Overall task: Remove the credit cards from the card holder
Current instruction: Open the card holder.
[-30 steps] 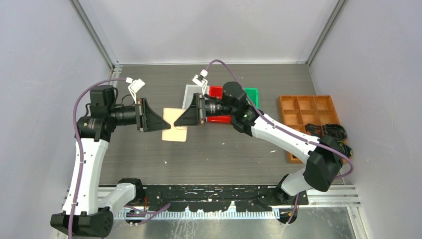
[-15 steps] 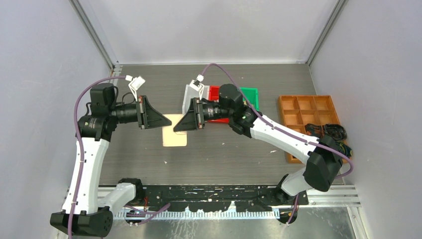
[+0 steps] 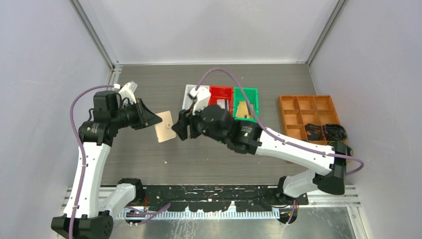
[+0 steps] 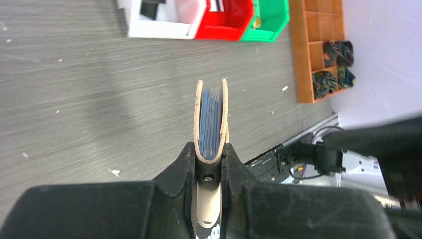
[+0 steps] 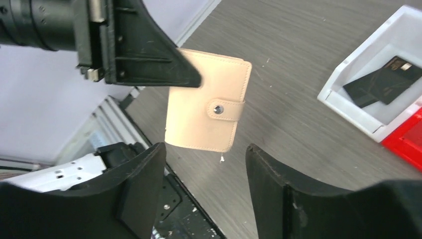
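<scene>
Lab: grey-walled enclosure (image 3: 209,30), aluminium framing (image 3: 95,35)

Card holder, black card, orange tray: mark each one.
card holder (image 5: 194,119): right wrist view, front face, left of centre.
black card (image 5: 380,82): right wrist view, its middle.
orange tray (image 3: 290,104): top external view, a bare far compartment.

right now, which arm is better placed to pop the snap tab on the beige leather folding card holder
Right. The left gripper is clamped on one edge of the beige leather folding card holder, holding it off the grey table. The right gripper is open, with the snap tab facing it.
</scene>
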Controlling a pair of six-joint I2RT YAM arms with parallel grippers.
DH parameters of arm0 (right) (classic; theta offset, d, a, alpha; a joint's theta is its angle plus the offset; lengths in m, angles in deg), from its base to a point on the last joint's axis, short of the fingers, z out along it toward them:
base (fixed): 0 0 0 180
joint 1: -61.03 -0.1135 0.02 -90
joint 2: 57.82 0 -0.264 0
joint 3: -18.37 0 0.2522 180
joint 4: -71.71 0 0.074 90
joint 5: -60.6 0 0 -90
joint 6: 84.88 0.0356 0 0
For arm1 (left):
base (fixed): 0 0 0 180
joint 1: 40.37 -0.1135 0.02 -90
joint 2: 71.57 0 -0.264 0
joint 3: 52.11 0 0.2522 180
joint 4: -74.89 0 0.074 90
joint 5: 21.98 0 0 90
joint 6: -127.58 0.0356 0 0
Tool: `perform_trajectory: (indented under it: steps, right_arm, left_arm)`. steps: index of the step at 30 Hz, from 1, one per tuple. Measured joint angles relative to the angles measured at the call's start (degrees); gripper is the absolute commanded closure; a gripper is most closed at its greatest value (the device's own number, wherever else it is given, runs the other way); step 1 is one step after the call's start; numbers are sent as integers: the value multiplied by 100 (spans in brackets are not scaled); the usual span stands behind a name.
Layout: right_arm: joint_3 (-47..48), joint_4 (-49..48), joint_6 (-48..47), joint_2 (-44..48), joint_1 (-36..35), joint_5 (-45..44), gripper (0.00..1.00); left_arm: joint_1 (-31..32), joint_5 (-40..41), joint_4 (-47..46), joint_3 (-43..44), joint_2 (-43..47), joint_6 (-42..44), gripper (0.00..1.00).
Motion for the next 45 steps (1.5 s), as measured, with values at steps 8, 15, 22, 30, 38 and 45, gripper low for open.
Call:
perform_trajectory:
  steps: [8, 15, 22, 30, 38, 45]
  right_arm:
    - [933, 343, -802, -1215, -975, -1930, 50]
    - [1401, 605, -1145, -1891, -1106, -2474, 54]
    - [1679, 686, -1287, -2068, -1110, -2728, 57]
    - [1823, 756, -1353, -2267, -1189, -2986, 61]
    - [2022, 791, -1451, -2575, -1342, -3390, 98]
    - [2157, 813, -1478, -2774, -1414, -3742, 99]
  left_arm:
    - [0, 474, 149, -87, 72, -382, 100]
    - [0, 413, 219, -85, 76, -586, 100]
    - [0, 326, 249, -74, 76, -697, 100]
    - [-9, 378, 299, -52, 74, -776, 100]
    - [-9, 472, 369, -52, 9, -789, 100]
    - [-9, 514, 369, -52, -33, -778, 100]
